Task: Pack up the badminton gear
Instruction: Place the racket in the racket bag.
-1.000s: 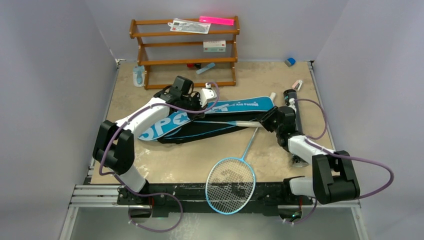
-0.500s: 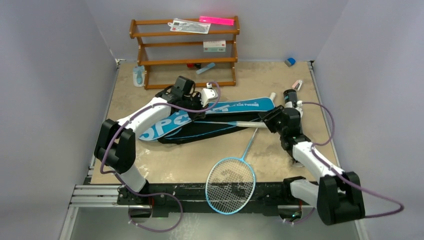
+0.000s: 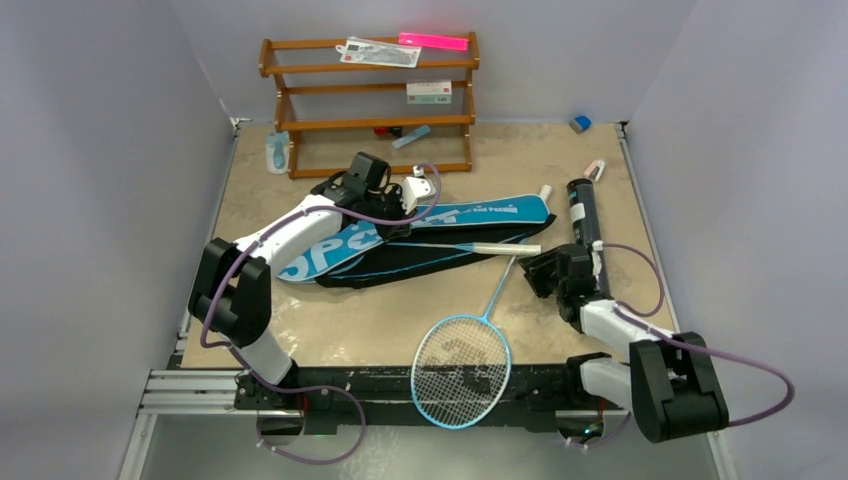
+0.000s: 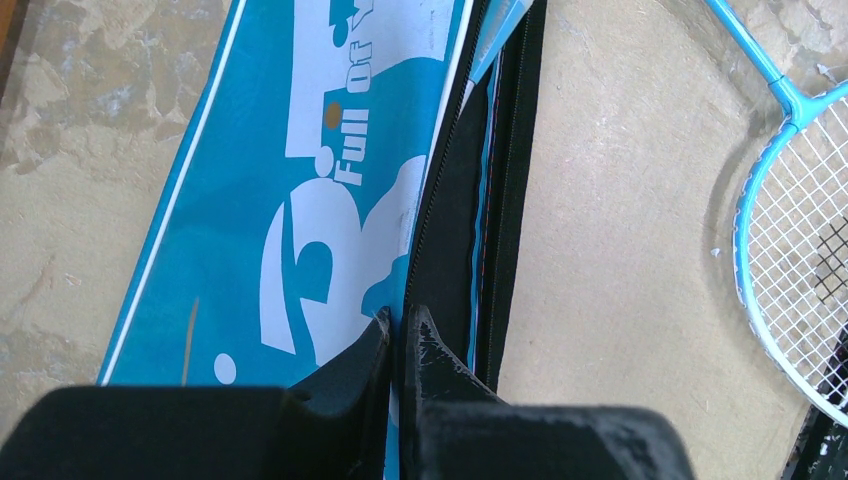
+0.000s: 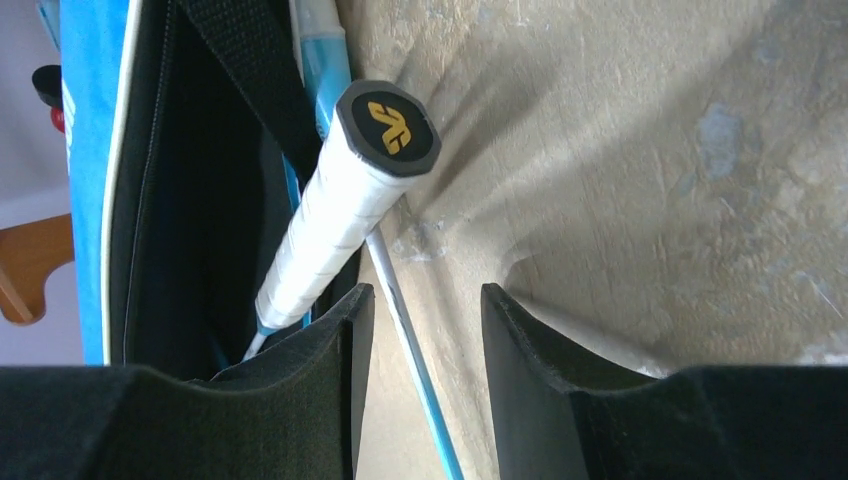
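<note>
The blue bag (image 3: 440, 215) lettered SPORT lies across the middle of the table, its black inside (image 5: 200, 200) showing. My left gripper (image 3: 388, 226) is shut on the edge of the bag's upper flap (image 4: 398, 325). One racket lies inside the bag, its white handle (image 3: 505, 249) with black end cap (image 5: 388, 128) sticking out. My right gripper (image 3: 537, 272) stands open just short of that handle, holding nothing. The second racket (image 3: 461, 370) lies on the table, head over the near edge. Its thin blue shaft (image 5: 410, 340) runs under the gap between my right fingers. The black tube (image 3: 581, 210) lies at the right.
The brown wooden rack (image 3: 370, 100) stands at the back with small items on it, and the pale-blue bottle (image 3: 277, 152) is left of it. A small blue object (image 3: 580, 123) and a small pale item (image 3: 595, 170) lie at the back right. Grey walls close three sides.
My right gripper has opened off the white racket handle and drawn back toward the near side. The handle stays sticking out of the bag. The left arm has not moved.
</note>
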You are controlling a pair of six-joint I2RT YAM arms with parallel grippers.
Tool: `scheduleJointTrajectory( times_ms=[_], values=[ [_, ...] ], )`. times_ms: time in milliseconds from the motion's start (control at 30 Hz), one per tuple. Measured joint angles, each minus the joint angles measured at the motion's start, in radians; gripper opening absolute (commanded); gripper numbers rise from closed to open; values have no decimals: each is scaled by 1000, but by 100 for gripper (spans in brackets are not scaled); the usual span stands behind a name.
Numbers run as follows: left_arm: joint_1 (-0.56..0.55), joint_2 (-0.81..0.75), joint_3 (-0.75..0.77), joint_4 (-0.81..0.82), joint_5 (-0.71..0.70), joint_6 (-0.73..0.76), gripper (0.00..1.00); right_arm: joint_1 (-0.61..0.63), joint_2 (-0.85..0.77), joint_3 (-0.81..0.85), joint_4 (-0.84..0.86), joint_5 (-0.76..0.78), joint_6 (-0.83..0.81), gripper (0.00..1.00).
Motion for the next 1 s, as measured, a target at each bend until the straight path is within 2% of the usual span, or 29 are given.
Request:
scheduleJointTrajectory(
  times_ms=[233,467,600,833,900,967,1000],
  values=[
    [0,0,0,0,0,2,0,0,95,12,99,3,22,46],
    [0,0,0,-2,0,3,0,0,70,14,153,28,26,46],
    [0,0,0,-4,0,3,0,0,39,13,181,43,26,50],
    [0,0,0,-6,0,4,0,0,100,20,189,57,53,53],
    [0,0,0,-7,0,4,0,0,128,25,189,57,66,40],
    [0,0,0,-7,1,4,0,0,151,28,195,59,78,34],
    [0,0,0,-8,1,4,0,0,161,33,204,60,83,26]
  ],
)
